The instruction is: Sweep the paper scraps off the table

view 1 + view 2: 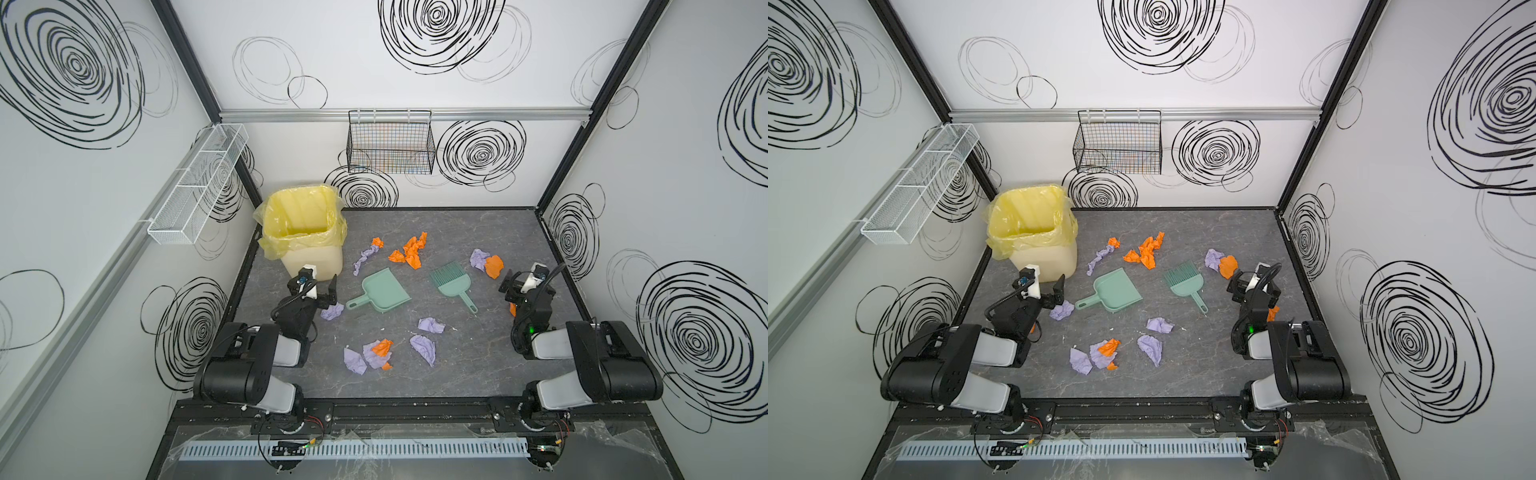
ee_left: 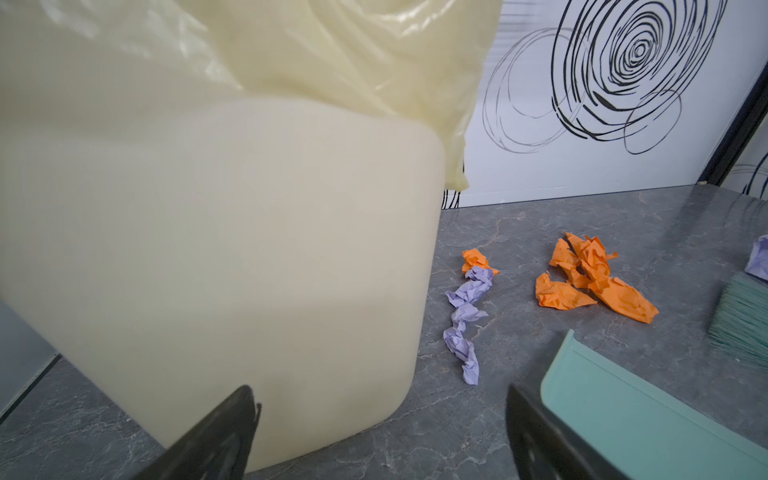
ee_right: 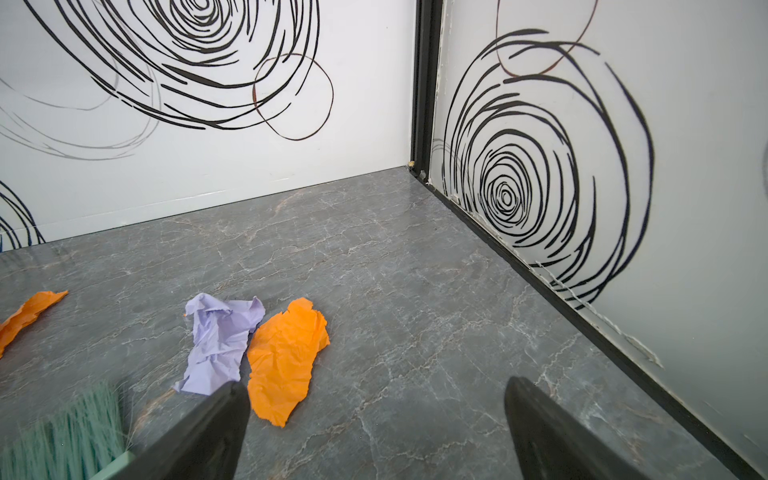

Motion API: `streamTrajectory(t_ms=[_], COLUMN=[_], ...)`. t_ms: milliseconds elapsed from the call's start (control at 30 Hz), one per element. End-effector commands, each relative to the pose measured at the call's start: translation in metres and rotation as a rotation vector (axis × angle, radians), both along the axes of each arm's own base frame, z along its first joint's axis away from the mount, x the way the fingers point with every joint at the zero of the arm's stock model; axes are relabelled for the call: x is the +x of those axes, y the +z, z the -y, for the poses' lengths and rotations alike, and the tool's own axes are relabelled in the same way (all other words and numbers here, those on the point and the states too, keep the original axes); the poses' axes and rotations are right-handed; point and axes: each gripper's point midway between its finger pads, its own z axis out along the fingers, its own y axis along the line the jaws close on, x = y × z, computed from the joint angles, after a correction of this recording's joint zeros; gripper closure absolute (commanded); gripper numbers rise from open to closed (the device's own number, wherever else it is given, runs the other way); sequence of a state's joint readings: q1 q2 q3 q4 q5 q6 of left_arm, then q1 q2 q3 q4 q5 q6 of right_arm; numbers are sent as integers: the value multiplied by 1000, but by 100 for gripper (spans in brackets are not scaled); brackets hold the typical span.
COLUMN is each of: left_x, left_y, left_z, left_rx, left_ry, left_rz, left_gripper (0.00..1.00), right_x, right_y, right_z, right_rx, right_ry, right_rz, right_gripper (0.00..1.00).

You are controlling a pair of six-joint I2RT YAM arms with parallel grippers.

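Orange and lavender paper scraps lie scattered on the dark grey table (image 1: 457,232): an orange cluster (image 1: 411,251), a twisted purple strip (image 1: 365,259), a purple-and-orange pair (image 1: 486,262) and several wads nearer the front (image 1: 376,353). My left gripper (image 1: 320,286) is open and empty, low beside the bin, with a purple wad (image 1: 332,311) just in front of it. In the left wrist view the gripper (image 2: 380,390) faces the strip (image 2: 467,316). My right gripper (image 1: 521,276) is open and empty; in its wrist view the gripper (image 3: 376,384) is beside the orange scrap (image 3: 286,353).
A mint-green dustpan (image 1: 384,295) and matching brush (image 1: 451,282) lie mid-table between the arms. A cream bin (image 1: 311,262) with a yellow liner (image 1: 299,216) stands at the back left. Wire baskets hang on the back wall (image 1: 390,143) and left wall (image 1: 199,183).
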State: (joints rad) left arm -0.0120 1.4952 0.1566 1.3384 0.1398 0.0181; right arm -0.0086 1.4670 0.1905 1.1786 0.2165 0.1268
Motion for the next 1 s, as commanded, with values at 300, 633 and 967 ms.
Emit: streamTrajectory(t_ms=[300,633,967], left_x=[4,4,1], left_y=[22,22,22], left_z=[2,1,5], left_rx=[-14,-15,-8], left_ry=[-22,-22,-47], left_rz=[82,81,88], left_gripper=[4,4,4], right_x=[2,15,-8], right_y=[7,55,41], right_z=[1,-24,-81], right_rx=[-11,81,180], right_ry=[-4,52,324], right_rz=[24,18,-219], right_gripper=[0,0,1])
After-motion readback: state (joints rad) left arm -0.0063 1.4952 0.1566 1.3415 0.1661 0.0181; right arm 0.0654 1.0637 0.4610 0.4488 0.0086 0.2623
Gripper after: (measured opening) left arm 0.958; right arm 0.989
